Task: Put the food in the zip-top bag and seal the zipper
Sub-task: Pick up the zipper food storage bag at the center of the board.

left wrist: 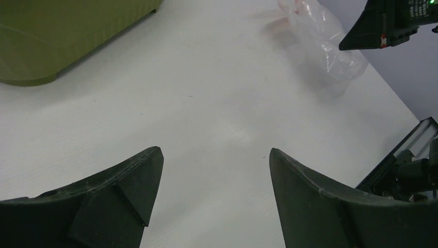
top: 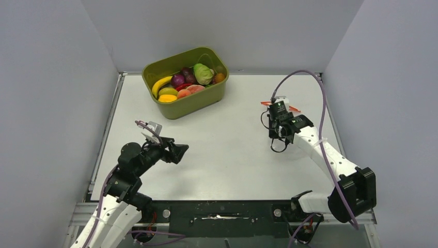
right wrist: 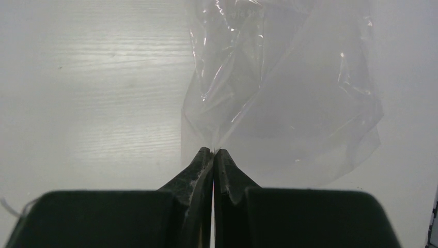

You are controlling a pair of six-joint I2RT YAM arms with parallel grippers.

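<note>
**A:** Which step are you on?

**B:** The very start, I'd say: getting hold of the bag (right wrist: 289, 103). My right gripper (right wrist: 213, 152) is clenched tight, and the wrist view shows a fold of the clear film running right into the fingertips, so I read it as pinching the bag. My left gripper (left wrist: 214, 155) is released, jaws wide apart with nothing between them, hanging over bare table (top: 232, 155) on the near left.

**A:** Where's the bag?

**B:** Over the far right of the table, hanging from the right gripper. The zipper (top: 294, 109) shows as a thin orange strip poking out either side of that gripper from above. I can't tell whether the mouth is open or pressed shut.

**A:** Anything in it?

**B:** Nothing I can see. All the food (top: 186, 82) sits in the green tub (top: 186, 106) at the far left-centre, well apart from the bag: a banana (top: 161, 84), a green leafy piece, purple, red and orange ones, piled together.

**A:** So what does the next move call for?

**B:** As I judge it, the bag's mouth has to be brought over to the left gripper with the right. Then the left takes hold of the bag's orange zipper end. The film is slippery, so I'd watch that pinch.
</note>
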